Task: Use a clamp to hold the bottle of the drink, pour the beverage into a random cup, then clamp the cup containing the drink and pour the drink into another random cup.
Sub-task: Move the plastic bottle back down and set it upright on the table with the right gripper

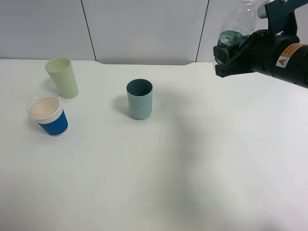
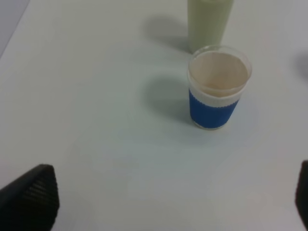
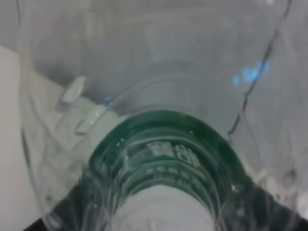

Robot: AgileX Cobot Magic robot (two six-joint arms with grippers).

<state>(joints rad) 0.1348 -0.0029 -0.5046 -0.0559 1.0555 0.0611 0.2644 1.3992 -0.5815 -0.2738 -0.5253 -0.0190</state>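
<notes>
The right fingers (image 1: pixel 227 66) are clamped on the bottle (image 1: pixel 239 21), held high in the upper right of the frame, with a green label near the grip. The left fingers (image 2: pixel 31 195) hang spread wide and empty over the table (image 1: pixel 192 168). I would lower the bottle upright to the table, then let it go.

The right arm (image 1: pixel 288 60) reaches in from the side, held up high. The right gripper (image 1: pixel 226 58) is squeezed tight on the bottle (image 1: pixel 238 21). The left gripper (image 2: pixel 163 202) (only its two black fingertips (image 2: pixel 29 197) show) is spread wide, pointing more forward than down.
</notes>
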